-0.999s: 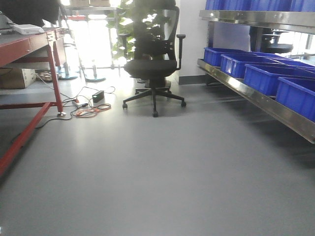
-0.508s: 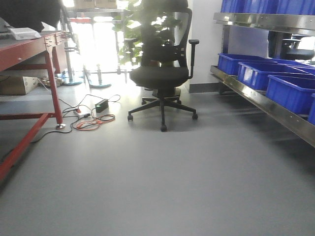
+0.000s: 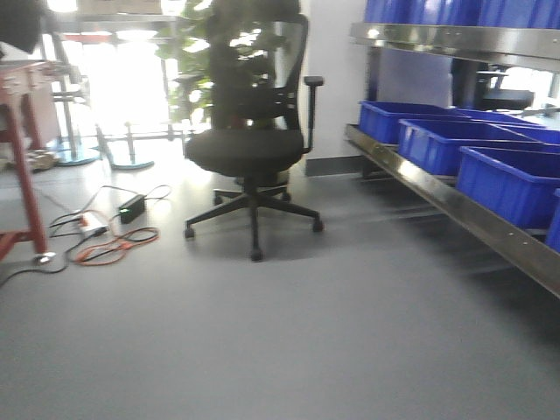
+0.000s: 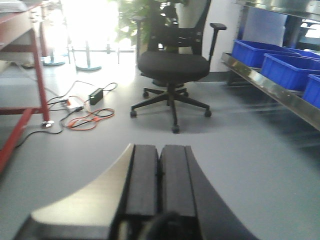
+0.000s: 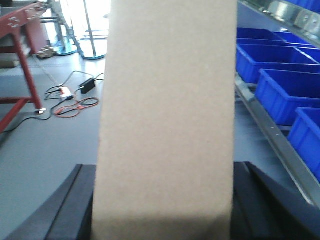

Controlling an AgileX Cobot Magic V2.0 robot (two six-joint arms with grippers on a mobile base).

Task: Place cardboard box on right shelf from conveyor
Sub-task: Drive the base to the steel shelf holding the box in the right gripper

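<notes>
While gripped, the cardboard box (image 5: 167, 100) stands lengthwise upright.

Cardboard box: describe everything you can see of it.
The cardboard box is plain tan and unprinted, its broad flat face roughly upright and filling the right wrist view, top cut off by the frame. The right claw holds it, dark fingers against both sides low down. Nothing else visibly touches it.

At my 12 o'clock a black office chair (image 3: 245, 150) stands on smooth grey floor (image 3: 289, 341). Glaring daylight (image 3: 122, 83) floods 11 o'clock, tangled cables (image 3: 109, 252) lie at 10, a red table frame (image 3: 24, 166) at 9, blue bins (image 3: 503, 179) at 2.
</notes>
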